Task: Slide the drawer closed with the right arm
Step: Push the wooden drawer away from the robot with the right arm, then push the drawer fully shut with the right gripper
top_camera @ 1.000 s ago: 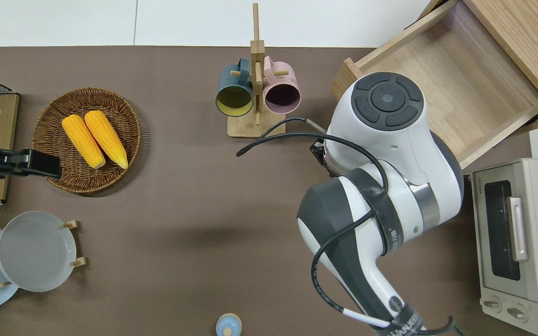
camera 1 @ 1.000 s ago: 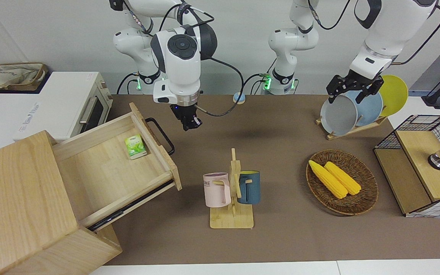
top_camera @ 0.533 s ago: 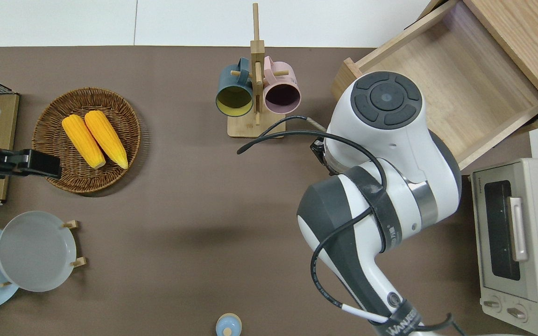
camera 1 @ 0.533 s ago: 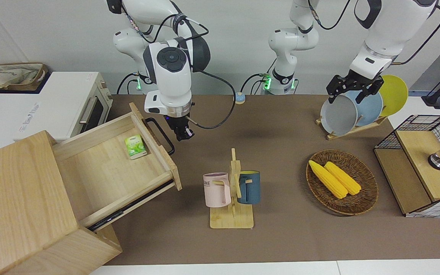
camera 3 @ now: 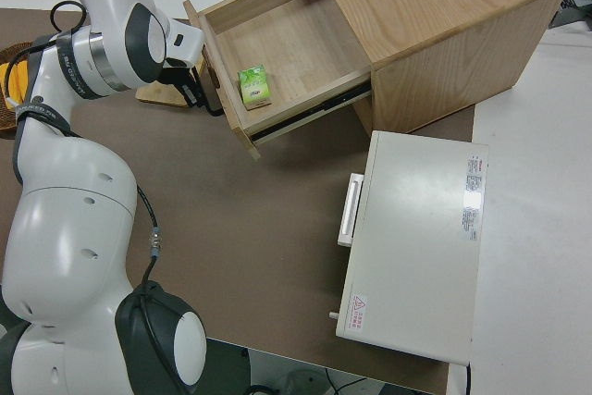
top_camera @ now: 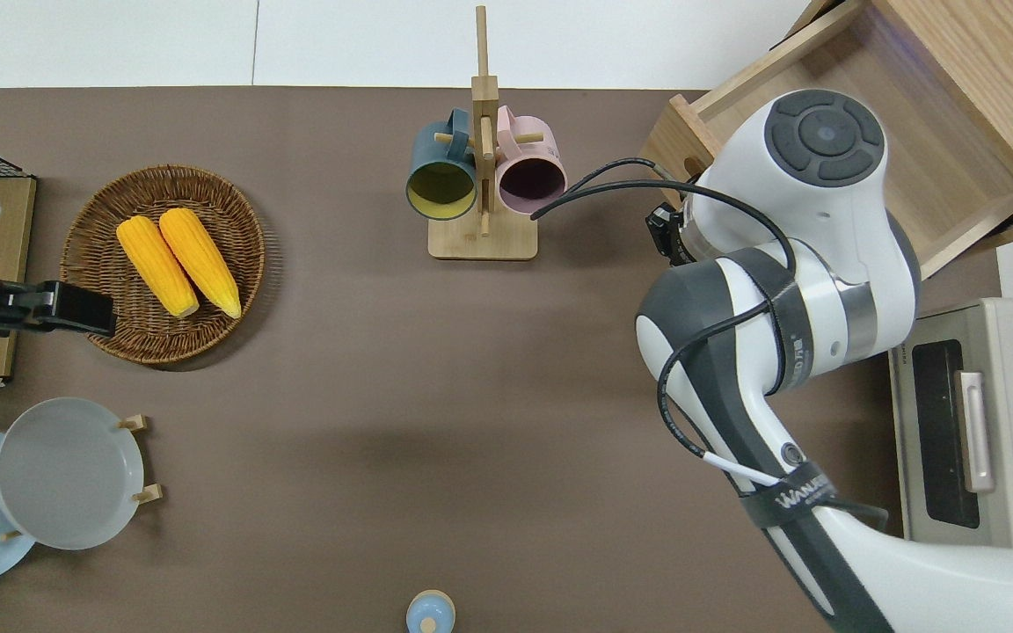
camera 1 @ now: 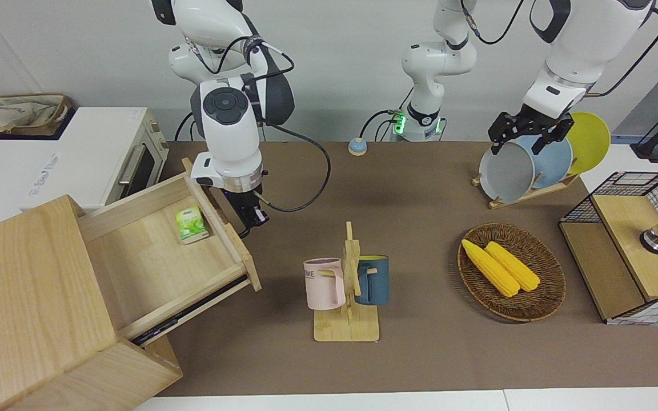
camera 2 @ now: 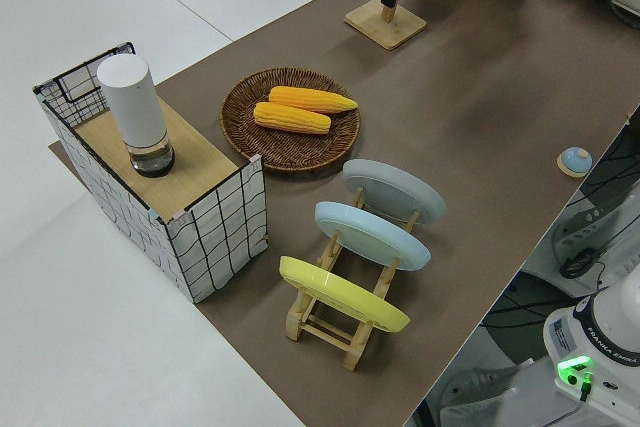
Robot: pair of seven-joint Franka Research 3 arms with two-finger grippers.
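Note:
The light-wood drawer (camera 1: pixel 157 260) stands partly open from the big cabinet (camera 1: pixel 32 297), with a small green packet (camera 1: pixel 191 224) inside it. My right gripper (camera 1: pixel 251 217) is low, shut and empty, and rests against the outside of the drawer's front panel (camera 1: pixel 223 225) at the black handle, which it mostly hides. In the right side view the gripper (camera 3: pixel 197 90) sits against the front panel (camera 3: pixel 218 71). In the overhead view the arm covers the gripper and part of the drawer (top_camera: pixel 929 167). My left arm is parked, its gripper (camera 1: pixel 517 145) open.
A white oven (camera 1: pixel 106 160) stands beside the cabinet, nearer to the robots. A mug rack (camera 1: pixel 347 325) with two mugs stands near the drawer front. A basket (camera 1: pixel 546 297) of corn, a plate rack (camera 1: pixel 529 191) and a wire-mesh box (camera 1: pixel 632 245) are at the left arm's end.
My right gripper has come down and across to the drawer front. The drawer, with the packet in it, has slid a little way into the cabinet. The left arm has not moved.

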